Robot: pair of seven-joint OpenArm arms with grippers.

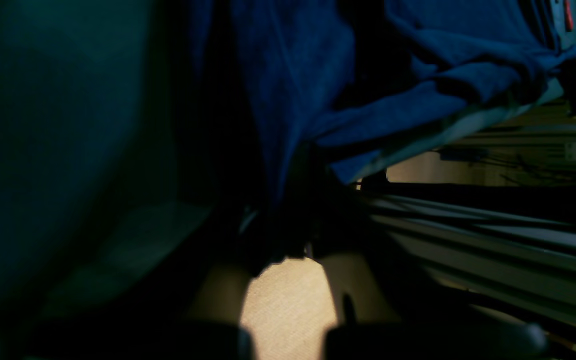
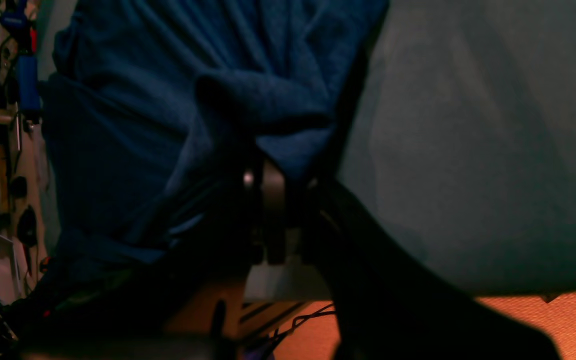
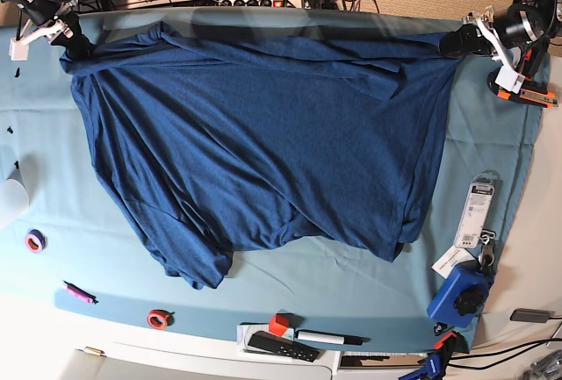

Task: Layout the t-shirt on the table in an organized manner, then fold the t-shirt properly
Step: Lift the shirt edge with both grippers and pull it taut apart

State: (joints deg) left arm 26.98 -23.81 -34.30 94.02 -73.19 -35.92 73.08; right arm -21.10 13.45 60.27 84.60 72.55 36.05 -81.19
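- In the base view, the right gripper (image 3: 77, 46) sat at the upper left of the frame, its jaws closed on a bunched corner of the t-shirt (image 3: 263, 152) near the far edge of the tabletop (image 3: 53, 213)
- The t-shirt lay spread across the middle of the tabletop, stretched taut along the top edge of the frame between the two arms, with its lower part wrinkled and a sleeve or corner doubled under at the lower left and lower right
- At the upper right of the base view, the left gripper (image 3: 457, 42) had its jaws clamped on the opposite corner of the t-shirt
- Progress, as a judgement: the laying-out step looked well underway but unfinished, since the hem and sides were not yet flat; no fold had been made, so all of the folding was left
- Only the base view showed the whole garment outline, plus loose clutter along the bottom and left of the frame: a tape ring (image 3: 158, 318), a marker pen (image 3: 329, 338) and a blue tool (image 3: 460, 297)
- The right wrist view showed what the base view could not: fabric pinched and gathered into a tight knot right at the jaws in the centre of the frame
- The left wrist view was dark; it showed the cloth running up from the tabletop to the jaws, with floor below, but the jaws themselves were lost in shadow
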